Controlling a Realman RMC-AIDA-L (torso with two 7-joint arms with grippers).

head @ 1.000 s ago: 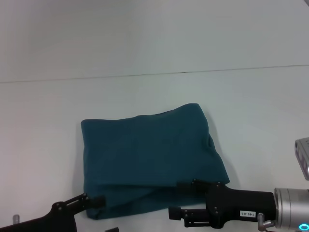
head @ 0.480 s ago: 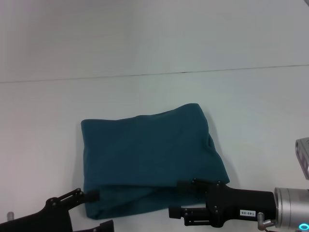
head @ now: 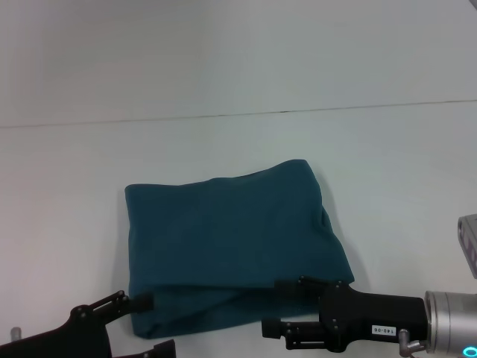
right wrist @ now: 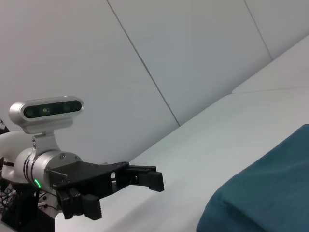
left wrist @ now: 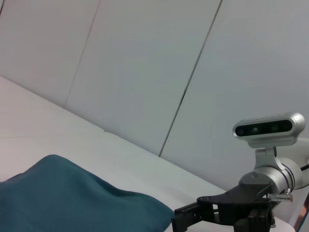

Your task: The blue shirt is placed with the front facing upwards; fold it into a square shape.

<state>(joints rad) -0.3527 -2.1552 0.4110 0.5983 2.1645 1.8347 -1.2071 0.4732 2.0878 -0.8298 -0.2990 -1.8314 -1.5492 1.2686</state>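
At near edge of white surface (head: 387, 164) | blue shirt (head: 231, 246) folded to rough square, lettering hidden | left claw (head: 127, 313) and right claw (head: 279, 306) spread wide, empty, just off hem, likely for release.

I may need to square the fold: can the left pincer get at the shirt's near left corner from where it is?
Probably yes: the left pincer sits right beside that corner of the blue shirt, nothing between.

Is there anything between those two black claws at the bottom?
Yes, in the head view the near edge of the folded shirt lies between the left gripper and the right gripper.
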